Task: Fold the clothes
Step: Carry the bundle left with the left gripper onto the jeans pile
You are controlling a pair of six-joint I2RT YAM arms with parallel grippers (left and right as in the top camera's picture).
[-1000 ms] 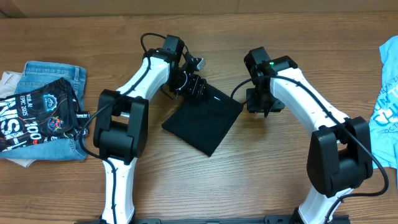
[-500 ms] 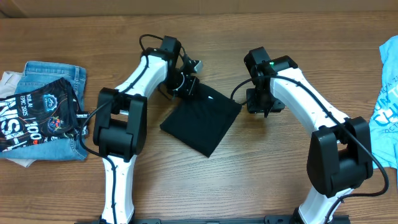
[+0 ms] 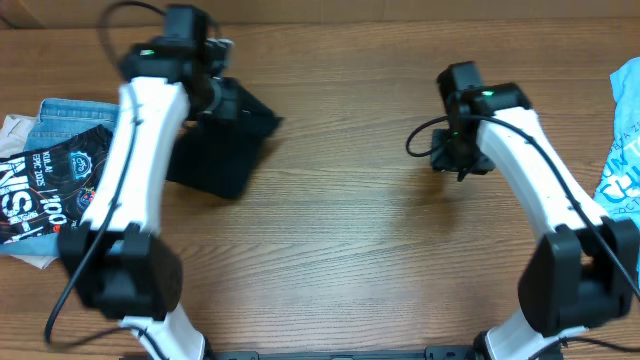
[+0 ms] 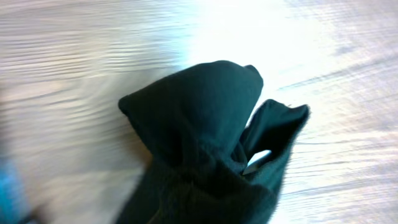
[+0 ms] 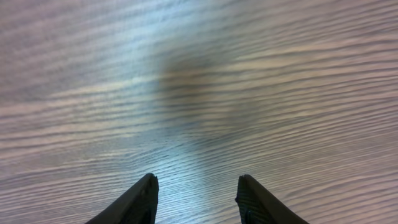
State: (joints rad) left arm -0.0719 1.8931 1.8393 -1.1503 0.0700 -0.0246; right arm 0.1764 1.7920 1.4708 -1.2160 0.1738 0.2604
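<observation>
Clothes (image 3: 218,160), meaning the plain black garment, hang from your left gripper (image 3: 225,102) at the far left of the table (image 3: 350,250), just beside the pile of jeans (image 3: 90,118) and the printed black shirt (image 3: 60,185). That gripper is clamped tight on a bunched edge, so the rest drapes loosely below it. This position suggests you mean to set it by the pile. Your right gripper (image 3: 460,162) hovers over bare wood, well apart, its fingers (image 5: 140,199) partway open and holding nothing, probably to keep clear.
</observation>
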